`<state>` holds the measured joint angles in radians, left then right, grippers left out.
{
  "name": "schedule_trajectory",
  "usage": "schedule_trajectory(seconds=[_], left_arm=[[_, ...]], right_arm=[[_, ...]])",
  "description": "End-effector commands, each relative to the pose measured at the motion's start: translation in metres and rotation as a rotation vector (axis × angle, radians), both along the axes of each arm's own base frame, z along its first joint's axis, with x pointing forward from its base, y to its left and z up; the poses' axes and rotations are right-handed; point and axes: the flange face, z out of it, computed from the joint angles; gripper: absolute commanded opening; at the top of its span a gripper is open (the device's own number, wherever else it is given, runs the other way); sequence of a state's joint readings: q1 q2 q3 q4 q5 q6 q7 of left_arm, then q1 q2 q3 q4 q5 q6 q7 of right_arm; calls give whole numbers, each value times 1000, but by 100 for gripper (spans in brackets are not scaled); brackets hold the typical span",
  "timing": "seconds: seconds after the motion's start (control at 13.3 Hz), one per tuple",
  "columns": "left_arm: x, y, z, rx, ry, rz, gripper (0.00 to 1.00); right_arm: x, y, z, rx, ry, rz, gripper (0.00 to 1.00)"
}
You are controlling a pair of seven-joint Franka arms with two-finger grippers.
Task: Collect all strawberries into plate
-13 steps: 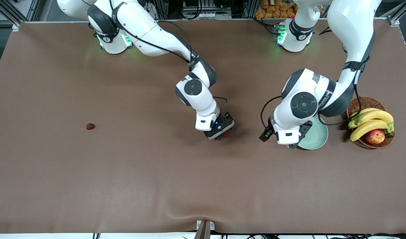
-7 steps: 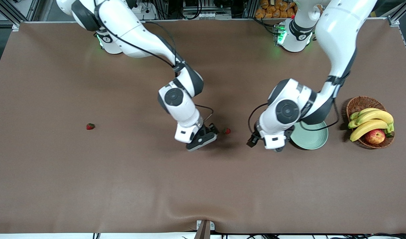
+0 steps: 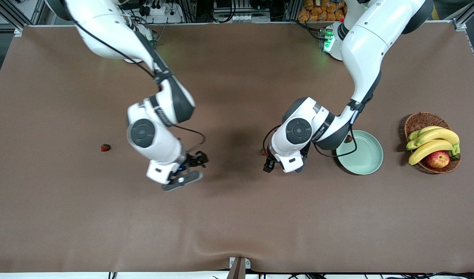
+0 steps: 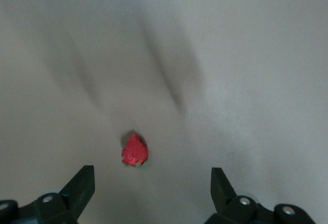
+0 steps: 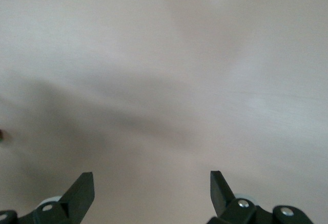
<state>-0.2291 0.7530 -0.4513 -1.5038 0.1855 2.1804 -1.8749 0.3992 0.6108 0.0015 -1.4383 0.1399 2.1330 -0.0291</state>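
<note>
One strawberry (image 3: 105,147) lies on the table toward the right arm's end. A second strawberry (image 3: 264,152) lies mid-table, just beside my left gripper (image 3: 283,164). In the left wrist view this strawberry (image 4: 135,151) sits on the table just ahead of the open, empty left gripper (image 4: 152,182). A third strawberry (image 3: 350,138) shows at the rim of the mint-green plate (image 3: 367,159), partly hidden by the left arm. My right gripper (image 3: 190,170) hangs over bare table between the first two berries. It is open and empty in the right wrist view (image 5: 152,183).
A brown wicker basket (image 3: 423,119) with bananas (image 3: 435,141) and an apple (image 3: 438,159) stands beside the plate at the left arm's end. The brown table cloth has a ripple at its front edge (image 3: 237,248).
The right arm has swung away from the mid-table strawberry toward its own end, leaving the berry on the table. The left arm has moved from the plate to that berry.
</note>
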Motion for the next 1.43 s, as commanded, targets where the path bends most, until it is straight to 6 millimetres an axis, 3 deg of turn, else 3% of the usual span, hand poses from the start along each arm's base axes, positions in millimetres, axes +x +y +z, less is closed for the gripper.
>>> schedule_trajectory(seconds=[0.0, 0.15, 0.38, 0.53, 0.75, 0.9, 1.13, 1.2, 1.35], left_arm=[[-1, -10, -17, -1, 12, 51, 100], [-15, -27, -23, 13, 16, 46, 100], [-12, -14, -46, 64, 18, 53, 100], [-17, -17, -57, 84, 18, 33, 100], [-20, -15, -68, 96, 27, 28, 100], [-22, -17, -69, 95, 30, 26, 97], [-25, -20, -74, 97, 38, 21, 78], [-25, -20, -73, 95, 37, 22, 65], [-23, -22, -71, 83, 19, 8, 16]], right_arm=[[-9, -78, 5, -4, 29, 14, 100], [-10, -136, -1, -13, 49, 0, 100], [-14, -230, -24, -18, 94, -38, 100], [-37, -286, -47, -12, 136, -1, 100], [-67, -330, -63, -5, 180, -12, 100], [-82, -353, -83, -5, 190, -54, 100], [-111, -358, -126, -30, 146, -104, 100], [-119, -358, -135, -36, 138, -134, 100], [-123, -358, -140, -38, 161, -214, 100]])
